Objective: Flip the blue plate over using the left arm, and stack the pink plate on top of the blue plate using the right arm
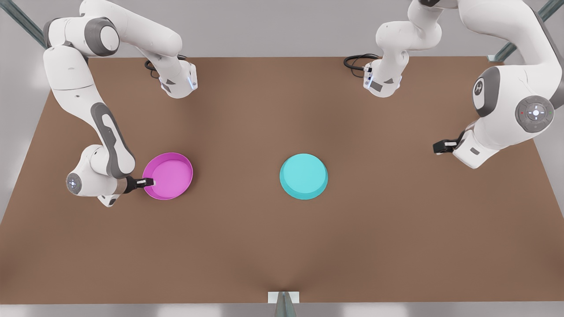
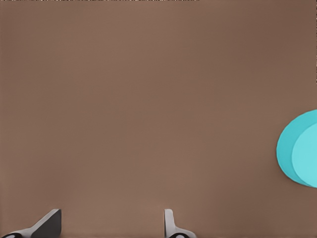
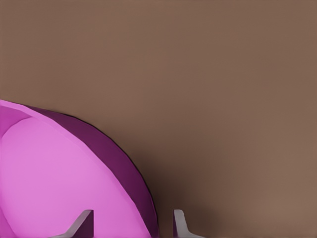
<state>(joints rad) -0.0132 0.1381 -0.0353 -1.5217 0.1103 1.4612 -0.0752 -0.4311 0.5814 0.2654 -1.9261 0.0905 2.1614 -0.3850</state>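
The blue plate (image 1: 303, 176) lies base-up on the brown table (image 1: 282, 246), near the middle, well apart from both grippers. The pink plate (image 1: 168, 175) sits rim-up toward the front view's left, and the right gripper (image 1: 149, 182) has its rim between its fingers: one finger inside the dish, one outside (the wall sits in the gap, jaws still spread). The left gripper (image 1: 439, 146) hangs over bare table on the front view's right, jaws open and empty, with the blue plate off to one side.
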